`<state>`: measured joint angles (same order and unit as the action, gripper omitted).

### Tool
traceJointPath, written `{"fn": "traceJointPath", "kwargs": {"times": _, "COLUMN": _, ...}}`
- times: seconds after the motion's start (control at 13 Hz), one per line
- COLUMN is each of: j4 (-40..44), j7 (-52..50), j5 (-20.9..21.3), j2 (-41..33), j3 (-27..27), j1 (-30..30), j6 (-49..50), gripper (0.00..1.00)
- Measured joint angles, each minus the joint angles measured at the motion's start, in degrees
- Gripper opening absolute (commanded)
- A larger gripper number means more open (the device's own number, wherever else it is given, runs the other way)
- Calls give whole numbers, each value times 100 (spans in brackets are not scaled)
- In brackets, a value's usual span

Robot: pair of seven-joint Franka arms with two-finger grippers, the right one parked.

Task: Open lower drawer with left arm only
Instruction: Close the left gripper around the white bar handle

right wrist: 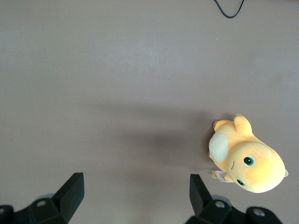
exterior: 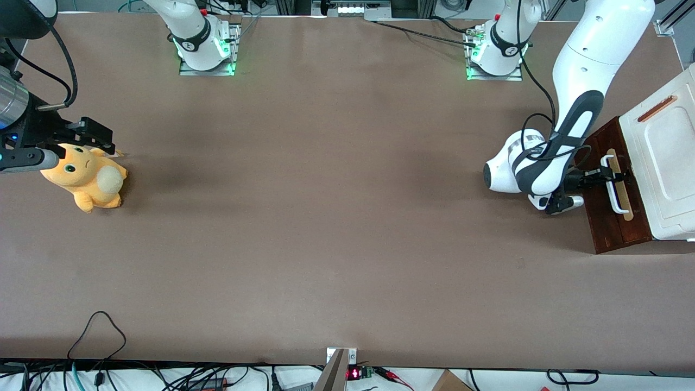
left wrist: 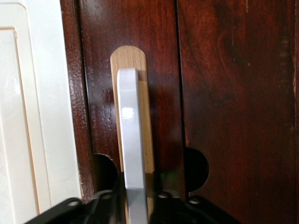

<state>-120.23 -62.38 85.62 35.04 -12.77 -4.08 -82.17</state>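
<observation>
The upper drawer (exterior: 604,217) has a dark reddish-brown front with a white bar handle (exterior: 617,193) over a pale wood strip. It sits under the white cabinet top (exterior: 670,163) at the working arm's end of the table. No pale inside shows. My left arm (exterior: 575,114) reaches down in front of the drawer. Its gripper (exterior: 611,175) is at the handle's end farther from the front camera. In the left wrist view the gripper (left wrist: 135,205) is shut on the handle (left wrist: 128,135), with a dark finger (left wrist: 105,203) close on each side, against the drawer front (left wrist: 224,93).
An orange plush toy (exterior: 87,179) lies toward the parked arm's end of the table and shows in the right wrist view (right wrist: 247,161). The two arm bases (exterior: 497,54) stand at the table edge farthest from the front camera. Cables (exterior: 98,331) lie at the near edge.
</observation>
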Motion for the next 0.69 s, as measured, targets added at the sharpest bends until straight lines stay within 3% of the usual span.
{"fn": "traceJointPath", "kwargs": {"times": 0.38, "j4": 4, "j7": -119, "j5": 10, "j2": 1, "j3": 0, "j1": 3, "j6": 29, "gripper": 0}}
{"fn": "traceJointPath", "kwargs": {"times": 0.69, "j4": 1, "j7": -127, "j5": 9, "j2": 2, "j3": -37, "j1": 34, "j6": 36, "gripper": 0}}
